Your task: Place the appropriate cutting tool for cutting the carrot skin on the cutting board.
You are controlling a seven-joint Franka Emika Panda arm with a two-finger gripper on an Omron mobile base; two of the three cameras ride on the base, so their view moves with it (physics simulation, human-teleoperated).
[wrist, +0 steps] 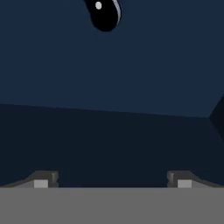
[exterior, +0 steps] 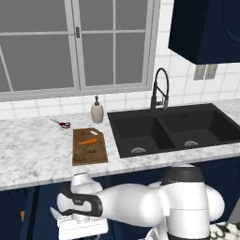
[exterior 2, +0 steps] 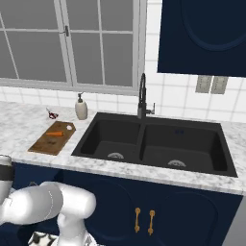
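Observation:
The brown speckled cutting board point(exterior: 89, 149) lies on the marble counter left of the sink, also seen as the board point(exterior 2: 50, 139) from the other side. A small orange carrot point(exterior: 87, 141) rests across its far half, the same carrot point(exterior 2: 56, 133) lying near the notched corner. The grey peeler is out of view. My gripper point(wrist: 112, 180) is open with nothing between its fingers. It hangs low below the counter's edge and faces down into an open dark blue drawer. The white wrist point(exterior: 80, 206) sits in front of the cabinets, under the board.
Red-handled scissors point(exterior: 61, 124) lie behind the board toward the window. A beige soap dispenser point(exterior: 97, 110) stands beside the black double sink point(exterior: 173, 129) with its tall faucet point(exterior: 160, 89). The black handle of a kitchen knife is close ahead of the hand.

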